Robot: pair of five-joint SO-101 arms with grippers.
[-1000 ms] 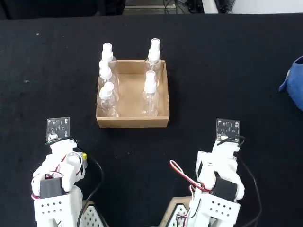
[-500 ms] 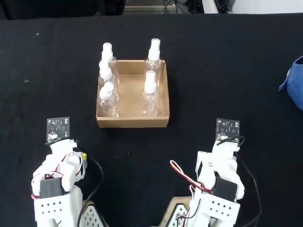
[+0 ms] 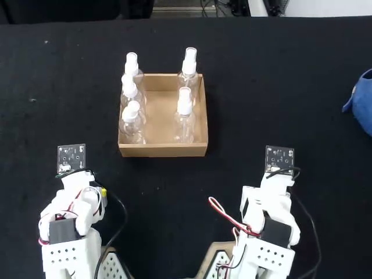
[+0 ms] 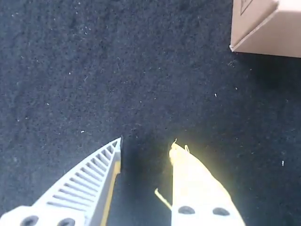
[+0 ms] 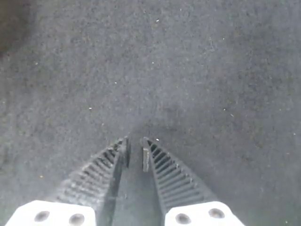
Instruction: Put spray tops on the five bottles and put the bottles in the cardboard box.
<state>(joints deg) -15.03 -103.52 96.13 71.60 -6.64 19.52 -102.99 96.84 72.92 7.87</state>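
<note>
Table point(image 3: 290, 70): black cloth, wide. A blue object point(image 3: 361, 107) sits at the far right edge, well apart from the work.

Cardboard box point(image 3: 163, 150): centre-left, open top. Its near corner shows in the left wrist view point(image 4: 263, 28).

Left arm point(image 3: 72, 197) and right arm point(image 3: 270, 203): both folded at the near edge, well apart from the box.

Five bottles, all upright in the box. Three stand along the left wall, at the near point(image 3: 132, 125), middle point(image 3: 129, 93) and far point(image 3: 132, 65) positions. Two stand on the right, near point(image 3: 185, 119) and far point(image 3: 189, 67). Each carries a white spray top, e.g. on the near right one point(image 3: 185, 100).

Left gripper point(image 4: 145, 145): jaws a modest way apart, nothing between them, low over bare cloth.

Right gripper point(image 5: 134, 143): jaws drawn nearly together, a slim gap only, empty, also over bare cloth.

Judgement: capping and boxing both look done, and the count matches. No step is in hand and both arms look parked. The next move calls for nothing beyond a check that every top is seated. From above none looks crooked, though thread engagement cannot be judged.
</note>
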